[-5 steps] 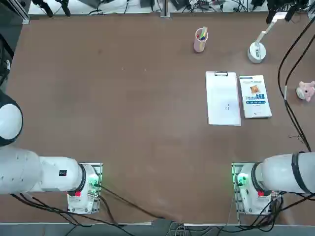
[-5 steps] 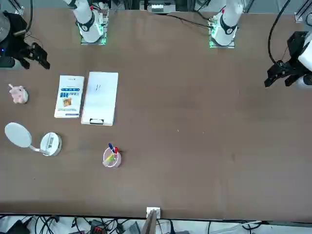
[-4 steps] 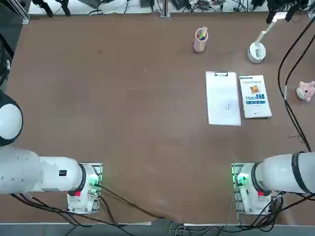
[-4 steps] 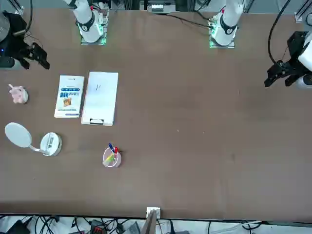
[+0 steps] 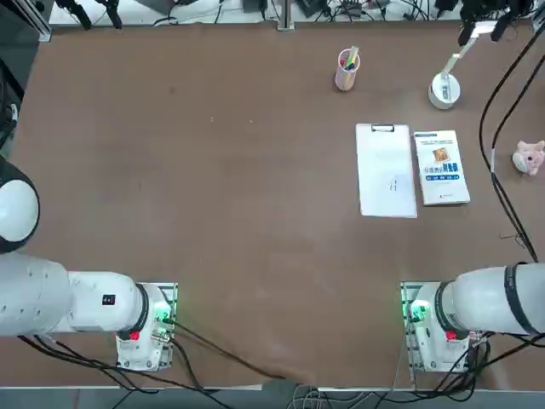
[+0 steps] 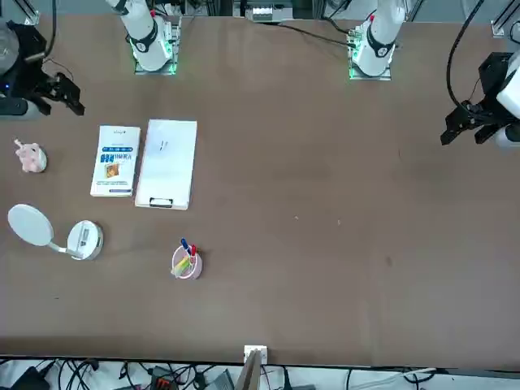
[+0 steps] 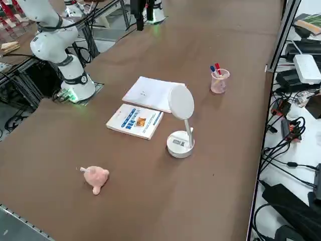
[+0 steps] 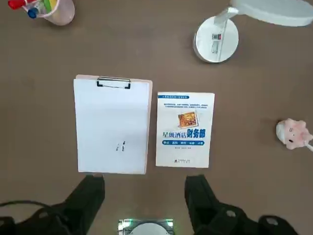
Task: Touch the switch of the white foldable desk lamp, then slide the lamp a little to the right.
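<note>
Well apart — the white desk lamp stands beyond the right hand — itself spread wide

Top view as clock. Tabletop: plain brown. At 2 o'clock, desk lamp: white, greyish label on its base. At 1, pen cup: pale pink; pens red, blue, green, yellow. Clipboard, between 2 and 3: white sheet, few small dark marks, black clip, pinkish edge. Booklet at its 3 o'clock: white cover, blue lettering and bands, orange-brown picture. Pig figure at 3: pink, whitish patch. Right gripper, 10 o'clock in front view: black.
</note>
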Motion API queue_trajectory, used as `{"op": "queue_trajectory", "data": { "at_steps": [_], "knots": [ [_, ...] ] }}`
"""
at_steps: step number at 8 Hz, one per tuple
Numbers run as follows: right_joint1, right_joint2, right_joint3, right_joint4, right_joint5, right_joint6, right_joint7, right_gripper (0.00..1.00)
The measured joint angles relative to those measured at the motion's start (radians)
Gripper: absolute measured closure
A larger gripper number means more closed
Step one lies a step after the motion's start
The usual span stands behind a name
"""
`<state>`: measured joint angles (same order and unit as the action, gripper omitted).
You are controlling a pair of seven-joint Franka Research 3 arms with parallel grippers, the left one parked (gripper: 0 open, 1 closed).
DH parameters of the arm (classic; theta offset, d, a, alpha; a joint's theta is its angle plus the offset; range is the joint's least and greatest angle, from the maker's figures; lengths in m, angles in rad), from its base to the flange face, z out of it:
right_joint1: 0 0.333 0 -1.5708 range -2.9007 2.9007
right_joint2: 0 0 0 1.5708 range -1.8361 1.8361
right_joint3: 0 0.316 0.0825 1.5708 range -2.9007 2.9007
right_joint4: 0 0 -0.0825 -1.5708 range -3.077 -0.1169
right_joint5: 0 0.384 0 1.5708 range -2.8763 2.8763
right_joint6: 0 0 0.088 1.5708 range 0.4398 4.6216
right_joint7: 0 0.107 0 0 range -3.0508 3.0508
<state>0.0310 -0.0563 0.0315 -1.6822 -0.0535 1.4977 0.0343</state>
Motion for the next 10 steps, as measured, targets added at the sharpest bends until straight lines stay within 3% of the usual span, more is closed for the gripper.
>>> {"op": "queue_trajectory", "data": {
  "at_steps": [2, 5, 8, 10],
  "knots": [
    [0.000, 0.101, 0.000, -0.005, 0.000, 0.007, 0.000, 0.00],
    [0.002, 0.312, 0.001, 0.045, -0.032, 0.117, -0.039, 0.00],
    [0.040, 0.490, 0.002, 0.107, -0.156, 0.272, -0.047, 0.00],
    [0.058, 0.581, 0.001, 0.092, -0.248, 0.379, 0.069, 0.00]
  ]
}}
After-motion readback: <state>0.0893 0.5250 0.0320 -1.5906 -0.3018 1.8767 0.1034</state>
